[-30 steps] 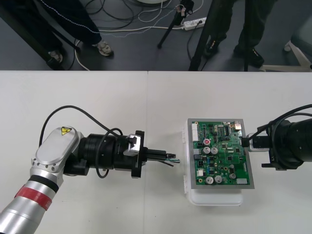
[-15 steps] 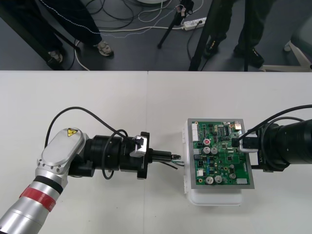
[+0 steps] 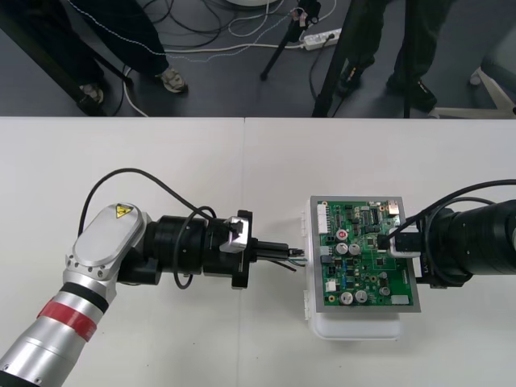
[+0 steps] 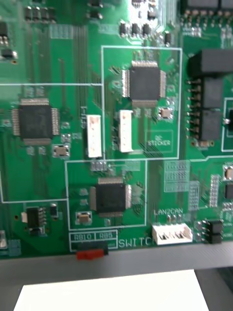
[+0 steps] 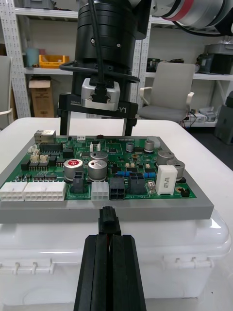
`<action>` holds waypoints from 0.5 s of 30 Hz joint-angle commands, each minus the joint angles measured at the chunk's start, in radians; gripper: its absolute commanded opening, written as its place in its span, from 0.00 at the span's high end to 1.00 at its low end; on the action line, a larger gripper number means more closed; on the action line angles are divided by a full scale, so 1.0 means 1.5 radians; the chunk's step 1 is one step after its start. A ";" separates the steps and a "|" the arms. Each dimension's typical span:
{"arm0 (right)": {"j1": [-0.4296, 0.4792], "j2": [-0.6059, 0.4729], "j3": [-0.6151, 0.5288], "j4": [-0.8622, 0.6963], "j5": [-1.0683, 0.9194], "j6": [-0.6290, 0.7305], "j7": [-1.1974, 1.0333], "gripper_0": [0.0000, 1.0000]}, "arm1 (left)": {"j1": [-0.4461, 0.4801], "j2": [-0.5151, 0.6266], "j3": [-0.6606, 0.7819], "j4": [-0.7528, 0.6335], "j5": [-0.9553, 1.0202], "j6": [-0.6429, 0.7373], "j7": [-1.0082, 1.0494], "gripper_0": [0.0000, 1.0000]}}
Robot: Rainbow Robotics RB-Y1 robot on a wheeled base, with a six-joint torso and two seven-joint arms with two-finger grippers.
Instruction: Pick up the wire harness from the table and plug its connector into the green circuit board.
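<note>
The green circuit board (image 3: 363,258) lies on its white base (image 3: 355,326) right of the table's middle. My left gripper (image 3: 284,252) is shut on the wire harness (image 3: 296,260), whose thin wires trail from the fingertips just short of the board's left edge. In the left wrist view the gripper (image 5: 109,238) holds the small black plug (image 5: 108,224), which points at the near edge of the board (image 5: 107,180) and is not in it. My right gripper (image 3: 395,243) hovers over the board's right side. Seen from the left wrist, that right gripper (image 5: 96,134) is open above the board's far edge. The right wrist looks closely at the board (image 4: 116,121).
Several white connectors (image 5: 31,190) and round capacitors (image 5: 73,165) stand on the board near the plug. The white base (image 5: 111,252) juts out below the board's edge. Bare table (image 3: 201,161) lies behind and in front of the left arm.
My left gripper has moved right with the harness, closing on the board's left edge. The right gripper has shifted a little left over the board.
</note>
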 commanded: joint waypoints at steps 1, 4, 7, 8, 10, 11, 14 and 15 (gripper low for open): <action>-0.017 0.012 0.009 -0.014 -0.001 -0.005 0.026 0.00 | -0.031 -0.022 -0.022 -0.004 0.008 0.014 0.016 1.00; -0.017 0.012 0.010 -0.014 -0.001 -0.005 0.029 0.00 | -0.037 -0.023 -0.027 0.009 0.009 0.014 0.016 1.00; -0.017 0.012 0.010 -0.014 -0.002 -0.005 0.032 0.00 | -0.046 -0.029 -0.027 0.031 0.011 0.009 0.012 1.00; -0.017 0.012 0.010 -0.014 -0.003 -0.005 0.034 0.00 | -0.050 -0.034 -0.027 0.044 0.012 0.007 0.010 1.00; -0.017 0.013 0.010 -0.015 -0.003 -0.005 0.036 0.00 | -0.053 -0.040 -0.027 0.054 0.013 0.005 0.007 1.00; -0.019 0.015 0.010 -0.017 -0.003 -0.005 0.038 0.00 | -0.053 -0.043 -0.027 0.054 0.013 0.005 0.006 1.00; -0.022 0.017 0.010 -0.017 -0.003 -0.005 0.042 0.00 | -0.053 -0.048 -0.029 0.054 0.013 0.005 0.006 1.00; -0.022 0.017 0.010 -0.017 -0.004 -0.005 0.044 0.00 | -0.053 -0.050 -0.029 0.054 0.013 0.005 0.006 1.00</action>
